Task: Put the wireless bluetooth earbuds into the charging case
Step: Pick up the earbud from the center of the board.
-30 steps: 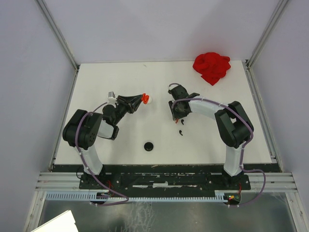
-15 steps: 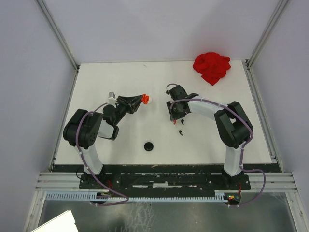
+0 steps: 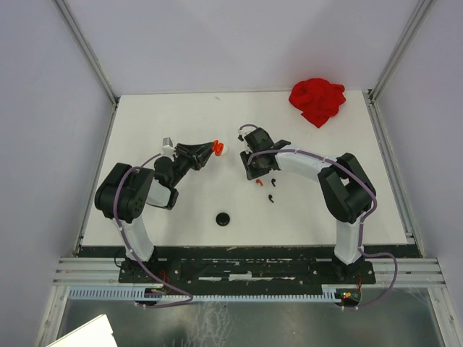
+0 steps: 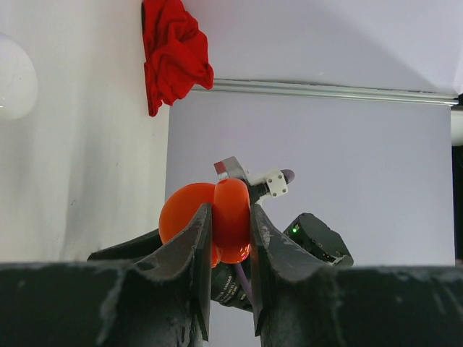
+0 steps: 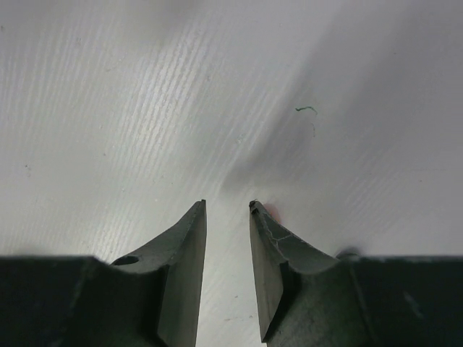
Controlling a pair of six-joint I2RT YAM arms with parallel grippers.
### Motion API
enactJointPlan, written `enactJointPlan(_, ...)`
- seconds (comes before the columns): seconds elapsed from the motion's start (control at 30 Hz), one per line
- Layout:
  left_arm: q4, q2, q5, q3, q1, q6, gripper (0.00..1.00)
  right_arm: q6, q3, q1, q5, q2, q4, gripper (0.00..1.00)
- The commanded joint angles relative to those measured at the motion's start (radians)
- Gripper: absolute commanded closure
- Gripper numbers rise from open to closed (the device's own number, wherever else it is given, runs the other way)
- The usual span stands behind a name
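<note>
Left fingers (image 4: pixel 202 225) were clamped tight on the red charging case (image 4: pixel 187 213). The case was held clear of the surface (image 3: pixel 181 116), and two rounded red lobes showed between and beside the fingertips. A white disc (image 3: pixel 223 150) lay on the surface just beside the held case.

Right fingers (image 5: pixel 195 220) stood slightly apart, pointing down at bare surface with nothing between them. A red speck (image 5: pixel 269 211) showed right at the outer edge of one tip. The wrist view was too tight to tell whether it touched.

In the top view the red earbud (image 3: pixel 258 182) lay on the surface just below the right arm's wrist. One black earbud (image 3: pixel 273 181) lay near it, and a second black earbud (image 3: pixel 271 198) lay a little nearer the arm bases. All three were well apart from the red charging case.

A black disc (image 3: pixel 223 218) lay alone toward the near edge, between the two arms. A crumpled red cloth (image 3: pixel 317 100) sat in the far right corner.
</note>
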Motion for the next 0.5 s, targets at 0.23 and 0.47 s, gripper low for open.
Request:
enactJointPlan(0.23,0.072,0.0,0.013,0.017,0.004,0.012,0.97,-0.009,0.062,-0.003,0.121,-0.006,-0.074,0.61)
enactJointPlan(0.47,0.071,0.0,0.013,0.017,0.005,0.012,0.97,0.0,0.064,-0.003,0.134,0.003,-0.096,0.61)
